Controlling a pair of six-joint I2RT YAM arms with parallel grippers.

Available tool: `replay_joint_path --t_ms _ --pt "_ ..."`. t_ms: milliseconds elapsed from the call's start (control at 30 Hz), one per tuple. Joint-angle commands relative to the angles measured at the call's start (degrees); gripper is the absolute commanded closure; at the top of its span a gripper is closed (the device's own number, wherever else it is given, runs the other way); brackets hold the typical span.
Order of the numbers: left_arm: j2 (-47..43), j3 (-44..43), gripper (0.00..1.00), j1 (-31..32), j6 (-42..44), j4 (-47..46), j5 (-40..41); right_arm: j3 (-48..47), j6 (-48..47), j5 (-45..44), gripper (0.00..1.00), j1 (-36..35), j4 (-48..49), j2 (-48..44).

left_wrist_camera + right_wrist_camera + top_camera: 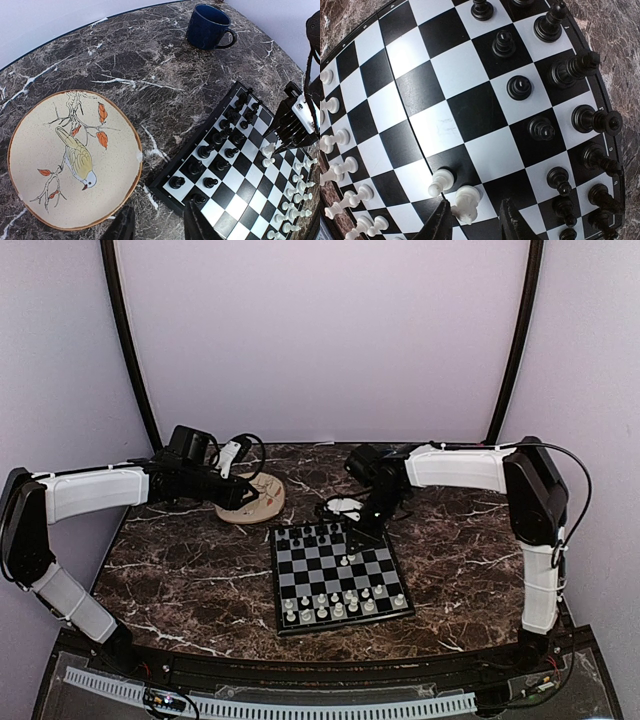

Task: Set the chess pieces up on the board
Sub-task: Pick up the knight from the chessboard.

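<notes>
Left arm (95, 492), right arm (455, 466): white sleeved links, black joint housings. Thin black cable (585, 483) arcs over right elbow, 3 o'clock. Left claw (158, 206) fingers (124, 226) matte black, tapered.

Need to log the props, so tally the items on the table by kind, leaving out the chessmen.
Plate: 1
Mug: 1
Chessboard: 1
Total: 3

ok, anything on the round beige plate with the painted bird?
Nothing on the round beige plate, just its painted bird design. Near rim partly hidden behind one finger of the left gripper.
</notes>
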State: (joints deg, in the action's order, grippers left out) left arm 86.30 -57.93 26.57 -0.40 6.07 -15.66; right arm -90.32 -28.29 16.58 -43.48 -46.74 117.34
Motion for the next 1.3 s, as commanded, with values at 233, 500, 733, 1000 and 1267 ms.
replay_joint_path --t_ms 233,500,733,1000,1267 --pt "-1.14 -1.48 0.64 0.09 0.49 0.56 -1.04 -1.30 1.29 -0.12 0.66 0.07 -0.32 2.00" --pt "-1.20 -1.55 0.64 0.09 0.47 0.58 -1.12 -1.67 1.69 -0.40 0.67 0.07 -0.41 2.61" --pt "-1.22 -1.56 0.64 0.13 0.46 0.58 -1.30 -1.61 1.64 -0.09 0.66 -0.10 -0.64 2.63" --pt "-1.05 -1.57 0.64 0.11 0.41 0.58 -1.48 -1.70 1.46 -0.14 0.65 -0.44 -0.90 2.99" --pt "-1.05 -1.57 0.64 0.15 0.40 0.55 -1.65 -1.92 1.67 -0.60 0.72 -0.53 -0.72 2.80"
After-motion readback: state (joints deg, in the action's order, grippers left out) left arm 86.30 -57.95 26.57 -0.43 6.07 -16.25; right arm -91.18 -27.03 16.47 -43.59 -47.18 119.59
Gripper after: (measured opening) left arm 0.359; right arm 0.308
